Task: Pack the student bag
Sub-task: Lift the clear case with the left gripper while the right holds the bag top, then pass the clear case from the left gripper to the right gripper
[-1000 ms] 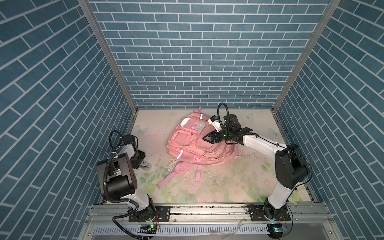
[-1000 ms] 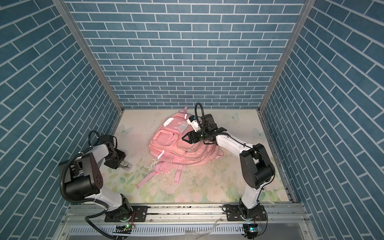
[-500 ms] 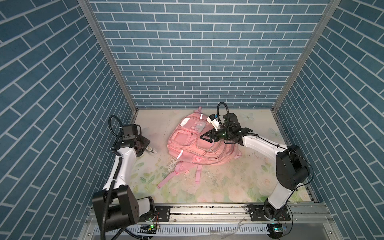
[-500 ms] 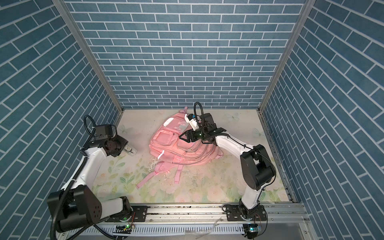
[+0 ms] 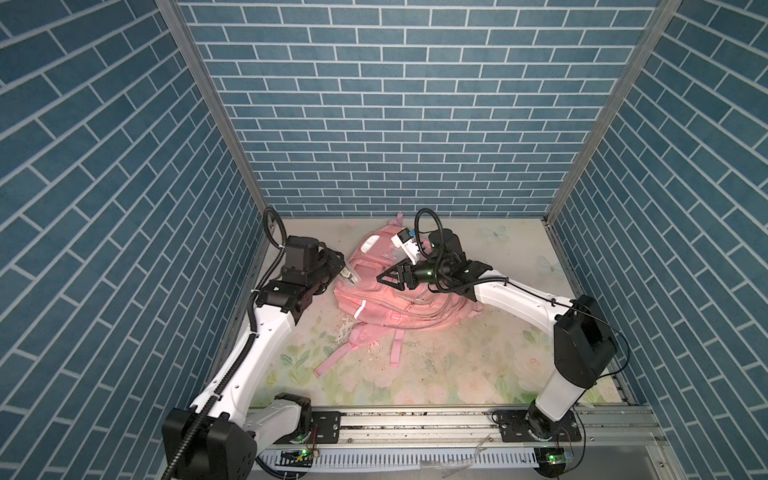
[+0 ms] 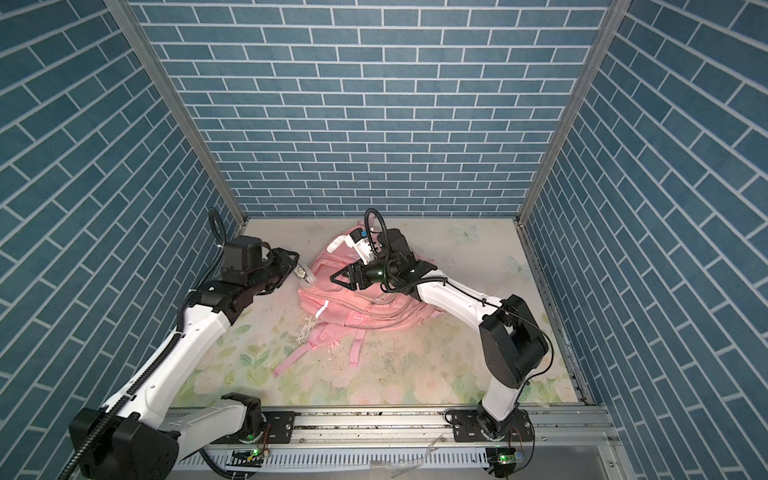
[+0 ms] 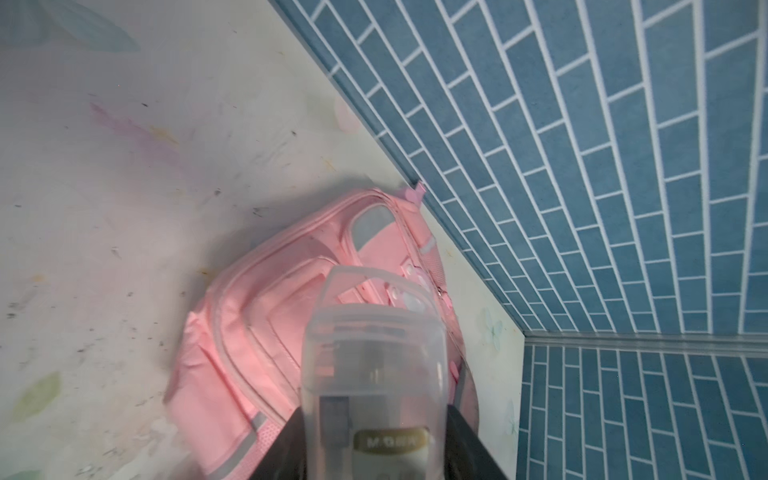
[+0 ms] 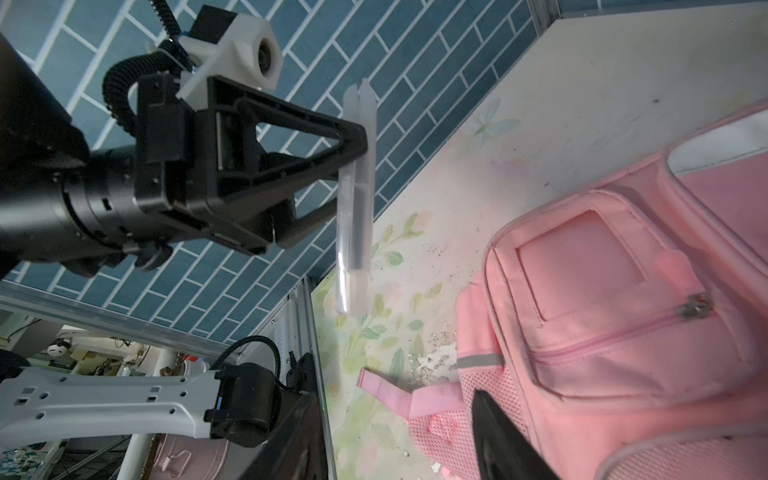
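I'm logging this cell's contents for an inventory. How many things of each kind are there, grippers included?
Pink student bag: 1
Clear plastic case, held in the left gripper's fingers: 1
Grippers: 2, left gripper and right gripper
Total: 4

Clear plastic case [image 7: 374, 374], floral tabletop [image 5: 457, 365], blue brick walls [image 5: 395, 104]

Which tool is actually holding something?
The left tool: it is shut on a clear plastic case. The right tool is open and empty, over the student bag.
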### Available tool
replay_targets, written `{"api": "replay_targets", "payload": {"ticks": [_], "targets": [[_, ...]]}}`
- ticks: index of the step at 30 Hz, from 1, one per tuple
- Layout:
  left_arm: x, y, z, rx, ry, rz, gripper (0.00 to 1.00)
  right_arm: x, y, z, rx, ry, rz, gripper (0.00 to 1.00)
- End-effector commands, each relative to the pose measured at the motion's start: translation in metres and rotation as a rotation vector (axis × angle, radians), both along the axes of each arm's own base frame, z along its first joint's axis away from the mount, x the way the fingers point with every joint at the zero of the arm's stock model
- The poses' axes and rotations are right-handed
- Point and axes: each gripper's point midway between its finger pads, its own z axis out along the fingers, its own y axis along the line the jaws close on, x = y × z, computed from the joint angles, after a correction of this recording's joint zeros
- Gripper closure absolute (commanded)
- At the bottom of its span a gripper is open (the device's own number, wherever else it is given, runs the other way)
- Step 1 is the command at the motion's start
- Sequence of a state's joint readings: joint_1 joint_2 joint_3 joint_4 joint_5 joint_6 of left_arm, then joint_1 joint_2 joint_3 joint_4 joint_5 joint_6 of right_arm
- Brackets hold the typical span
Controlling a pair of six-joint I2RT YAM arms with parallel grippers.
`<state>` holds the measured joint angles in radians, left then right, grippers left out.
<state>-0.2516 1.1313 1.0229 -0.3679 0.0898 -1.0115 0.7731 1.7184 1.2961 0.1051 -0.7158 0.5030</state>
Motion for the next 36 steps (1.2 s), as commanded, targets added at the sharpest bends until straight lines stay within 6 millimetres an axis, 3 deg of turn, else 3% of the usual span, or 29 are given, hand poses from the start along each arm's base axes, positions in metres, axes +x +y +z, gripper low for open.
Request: {"api": "replay_targets", "payload": {"ticks": [1,8,21,24,25,32,36], "targets": [[0.007,-0.016,0.019,-0.041,-0.084,0.008,0.57,0.002,0.010,0.017,0.064,0.015,-0.031,0.41],[0.003,-0.057,0.013,-0.059,-0.087,-0.084,0.57,0.004,0.015,0.011,0.054,0.048,-0.058,0.47],[0.001,-0.068,0.007,-0.056,-0.084,-0.118,0.52,-0.002,0.024,-0.002,0.034,0.083,-0.036,0.77],[0.002,-0.066,0.014,-0.016,-0.134,-0.138,0.30,-0.002,0.022,-0.001,0.035,0.075,-0.039,0.83],[0.001,-0.064,0.021,0.006,-0.168,-0.138,0.14,-0.002,0.021,0.000,0.036,0.067,-0.043,0.84],[0.005,-0.055,0.069,0.229,-0.337,-0.195,0.12,0.005,-0.007,-0.005,-0.031,0.044,-0.114,0.87],[0.014,-0.058,0.058,0.332,-0.287,-0.240,0.12,0.022,-0.046,-0.011,-0.040,0.059,-0.226,0.87]]}}
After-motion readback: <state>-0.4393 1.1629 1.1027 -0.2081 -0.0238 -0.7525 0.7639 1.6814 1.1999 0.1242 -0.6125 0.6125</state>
